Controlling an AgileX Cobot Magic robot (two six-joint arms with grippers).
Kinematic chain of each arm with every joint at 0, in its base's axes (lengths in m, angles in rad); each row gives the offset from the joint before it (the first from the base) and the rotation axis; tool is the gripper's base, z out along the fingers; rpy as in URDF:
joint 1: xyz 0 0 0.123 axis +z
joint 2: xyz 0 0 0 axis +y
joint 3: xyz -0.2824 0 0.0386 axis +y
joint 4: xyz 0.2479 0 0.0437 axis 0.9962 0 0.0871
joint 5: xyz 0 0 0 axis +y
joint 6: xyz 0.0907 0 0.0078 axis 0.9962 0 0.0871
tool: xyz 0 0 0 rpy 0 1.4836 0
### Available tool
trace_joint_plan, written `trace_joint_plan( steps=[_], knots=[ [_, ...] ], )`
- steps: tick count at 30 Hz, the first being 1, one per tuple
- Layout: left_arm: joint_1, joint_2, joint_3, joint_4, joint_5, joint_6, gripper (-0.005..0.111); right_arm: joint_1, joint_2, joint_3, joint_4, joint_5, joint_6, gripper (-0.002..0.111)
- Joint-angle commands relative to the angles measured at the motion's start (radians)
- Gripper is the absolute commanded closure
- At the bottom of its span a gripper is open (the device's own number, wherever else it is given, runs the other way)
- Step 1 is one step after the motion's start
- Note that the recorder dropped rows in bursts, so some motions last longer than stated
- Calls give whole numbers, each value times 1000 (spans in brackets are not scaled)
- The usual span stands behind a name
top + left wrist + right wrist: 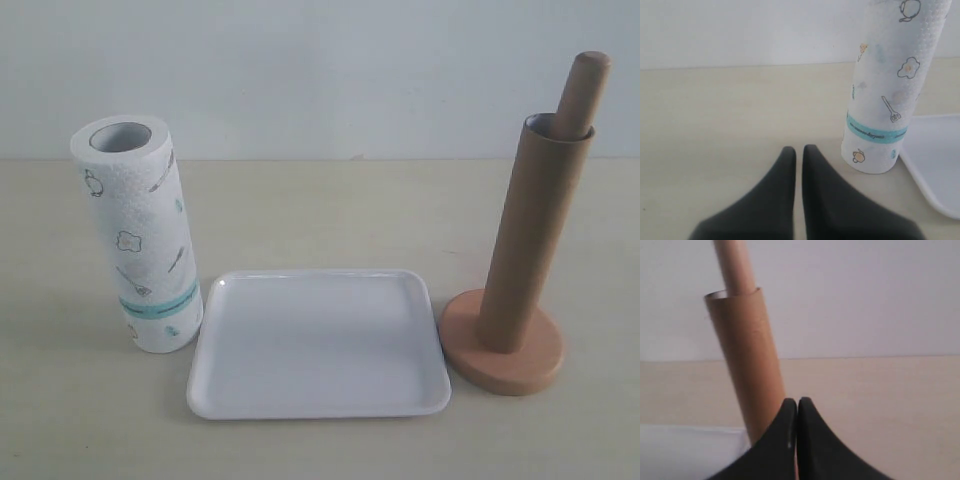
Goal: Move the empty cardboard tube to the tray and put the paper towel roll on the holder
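Cardboard tube (pixel 530 237) sleeves the holder (pixel 522 375) at right; our right gripper (pixel 797 401), closed and empty, must open, we judge, and lift it off.

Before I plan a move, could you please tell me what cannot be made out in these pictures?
Exterior view: the pole of the holder is mostly hidden inside the empty cardboard tube.
Left wrist view: the frame edge cuts off the top of the paper towel roll and most of the tray.
Right wrist view: the right end effector covers the tube's lower end; the holder base is unseen.
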Motion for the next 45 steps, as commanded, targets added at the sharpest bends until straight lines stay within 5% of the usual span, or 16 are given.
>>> trace_joint_plan(
  steps=[1, 4, 10, 15, 25, 33, 39, 45],
  knots=[
    [3, -4, 4, -3, 0, -5, 102, -2, 1, 4, -296, -82, 179, 108],
    [3, -4, 4, -3, 0, -5, 102, -2, 1, 4, -306, -73, 187, 99],
    [3, -4, 4, -3, 0, -5, 102, -2, 40, 4, -284, -74, 245, 42],
    [3, -4, 4, -3, 0, -5, 102, -2, 182, 4, -292, -177, 226, 56],
    [3, -4, 4, -3, 0, -5, 102, -2, 518, -116, -251, -310, 38, 55],
    [3, -4, 4, -3, 0, -5, 102, -2, 606, -195, -158, -318, 102, 3],
    [3, -4, 4, -3, 0, -5, 102, -2, 606, -195, -161, -333, 146, 3],
    [3, -4, 4, -3, 0, -5, 102, -2, 606, -195, -271, -362, -82, 3]
  ],
)
